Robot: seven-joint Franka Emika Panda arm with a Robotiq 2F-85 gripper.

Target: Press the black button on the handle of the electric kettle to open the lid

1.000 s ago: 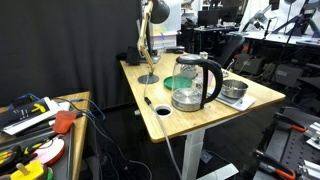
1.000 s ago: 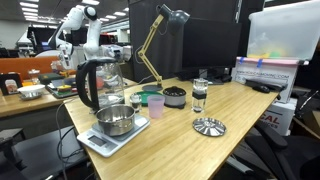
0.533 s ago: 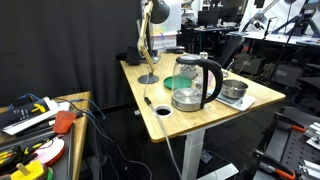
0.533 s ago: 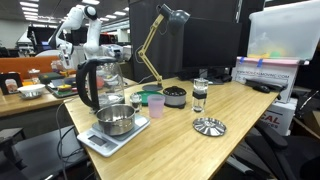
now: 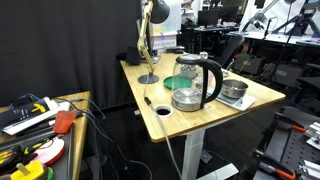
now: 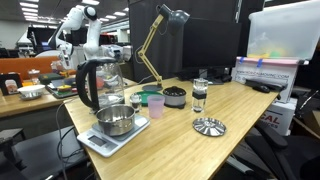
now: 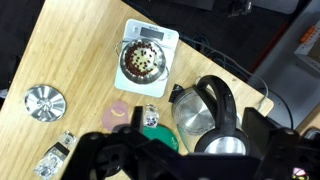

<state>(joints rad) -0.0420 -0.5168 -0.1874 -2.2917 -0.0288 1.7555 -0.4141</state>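
The electric kettle (image 5: 192, 84) (image 6: 98, 85) stands on the wooden table, with its glass body, steel bottom band and black loop handle (image 5: 214, 82) (image 6: 84, 86). Its lid (image 5: 192, 60) lies flat on top. In the wrist view I look down on the kettle (image 7: 196, 118) and its handle (image 7: 226, 100) from well above. My gripper (image 7: 198, 132) is open, its dark fingers wide apart high above the kettle and not touching it. The white arm (image 6: 78, 30) shows far behind the table.
A steel pan on a white scale (image 5: 235, 91) (image 6: 113, 121) (image 7: 146, 58) stands next to the kettle. A pink cup (image 6: 155, 105), green plate (image 5: 177, 83), black bowl (image 6: 174, 96), glass jar (image 6: 198, 96), steel disc (image 6: 208, 126) and desk lamp (image 5: 149, 45) share the table.
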